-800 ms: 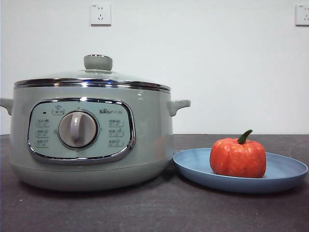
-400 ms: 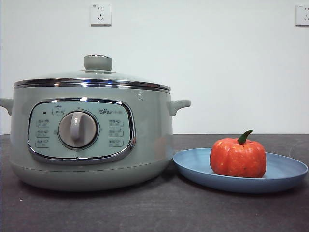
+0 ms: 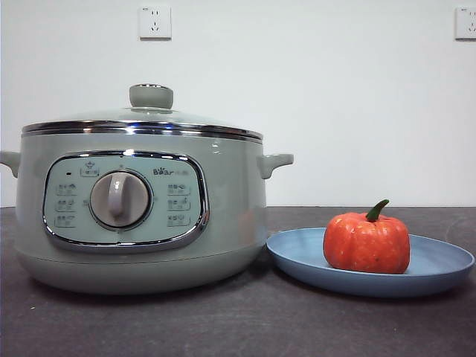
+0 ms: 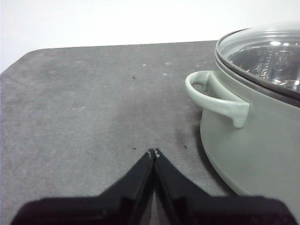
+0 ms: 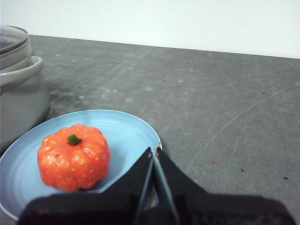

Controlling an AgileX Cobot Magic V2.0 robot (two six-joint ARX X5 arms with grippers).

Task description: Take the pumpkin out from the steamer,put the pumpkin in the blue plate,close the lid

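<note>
The left gripper [image 4: 154, 152] has its two black jaws pressed together with nothing between them, poised over bare dark grey tabletop [image 4: 93, 108] just beside the side handle [image 4: 216, 97] of the large round sage-green steamer [image 4: 255, 140]. The right gripper [image 5: 154, 151] is likewise pinched closed and empty, hanging at the near rim of the wide, shallow, matte light blue plate [image 5: 136, 129]. On that plate sits the small orange-red ribbed toy pumpkin [image 5: 74, 157], upright with its green stem on top and well clear of the jaws. The plate rests beside the steamer, its rim close to the pot's base in the front view. The round glass lid with its steel rim and sage-green knob [image 3: 151, 96] sits level and fully seated on the steamer's chrome rim. Neither arm shows in the front view. Judging from this, all three steps look finished: pumpkin out, pumpkin plated, lid on. What remains seems only for both arms to stay clear or retreat without nudging the plate or the pot handle.
</note>
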